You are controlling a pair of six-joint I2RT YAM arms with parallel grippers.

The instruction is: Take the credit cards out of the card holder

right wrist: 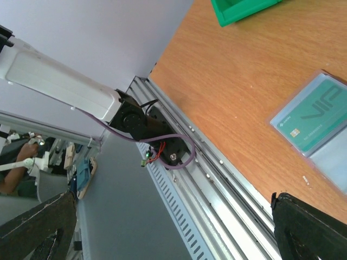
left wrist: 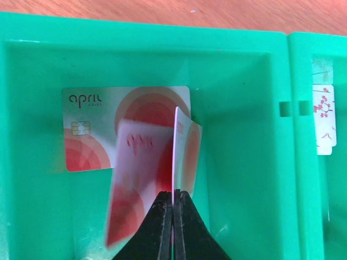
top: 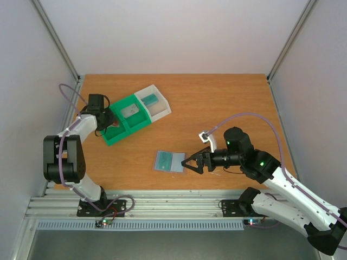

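Note:
The blue-grey card holder (top: pixel 177 162) lies open on the table near the front, a greenish-teal credit card (top: pixel 164 160) on its left panel. My right gripper (top: pixel 190 163) hovers just right of it, open and empty; its wrist view shows the holder (right wrist: pixel 335 162) and teal card (right wrist: pixel 310 116) at the right edge. My left gripper (top: pixel 112 125) is over the green tray (top: pixel 135 125), shut on a pale, red-blotched credit card (left wrist: pixel 175 149) held on edge. Under it in that compartment another red-blotched card (left wrist: pixel 103 124) lies flat.
The green-and-white tray (left wrist: pixel 244 135) sits tilted at the back left; its white end (top: pixel 158 103) holds a teal item (top: pixel 150 100). A neighbouring compartment holds a white card with red blossoms (left wrist: pixel 324 119). The table's metal rail (right wrist: pixel 217 179) runs along the front edge.

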